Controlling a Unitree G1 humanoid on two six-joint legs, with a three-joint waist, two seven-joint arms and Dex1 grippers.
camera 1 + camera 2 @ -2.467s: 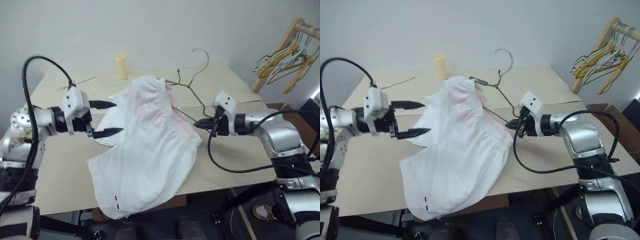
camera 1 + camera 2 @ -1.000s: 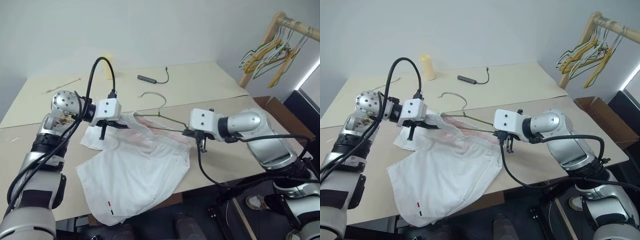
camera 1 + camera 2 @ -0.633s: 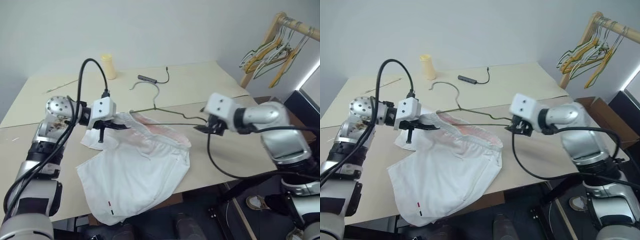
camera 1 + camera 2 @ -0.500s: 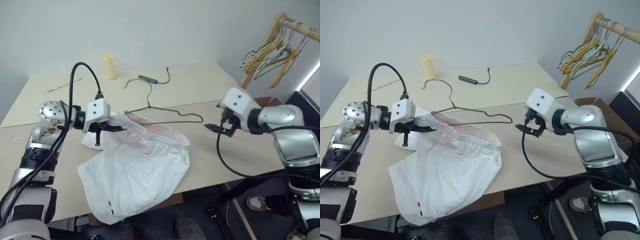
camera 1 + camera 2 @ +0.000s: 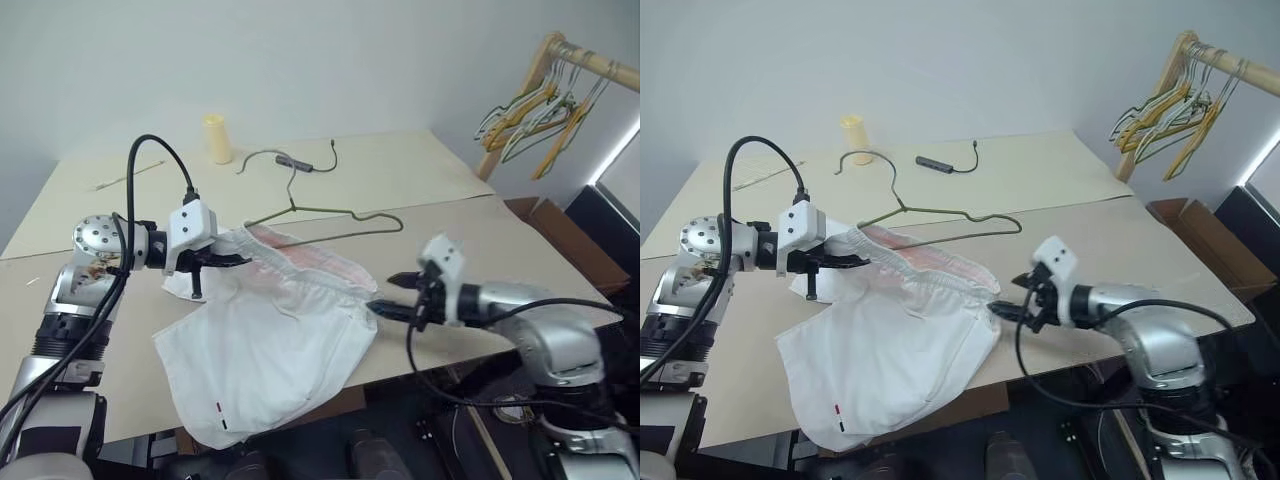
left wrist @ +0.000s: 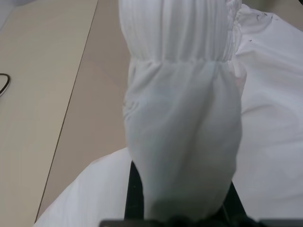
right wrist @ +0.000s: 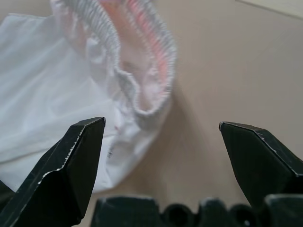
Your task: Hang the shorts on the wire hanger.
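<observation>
Shorts (image 5: pixel 270 340): white, thin, gathered waistband, pink lining.

The shorts (image 6: pixel 182 123) are held in your left claw (image 5: pixel 222 262) by the waistband edge. The hanging hem (image 5: pixel 225 430) is dropping below the bench (image 5: pixel 90 340) edge, covering it there.
</observation>
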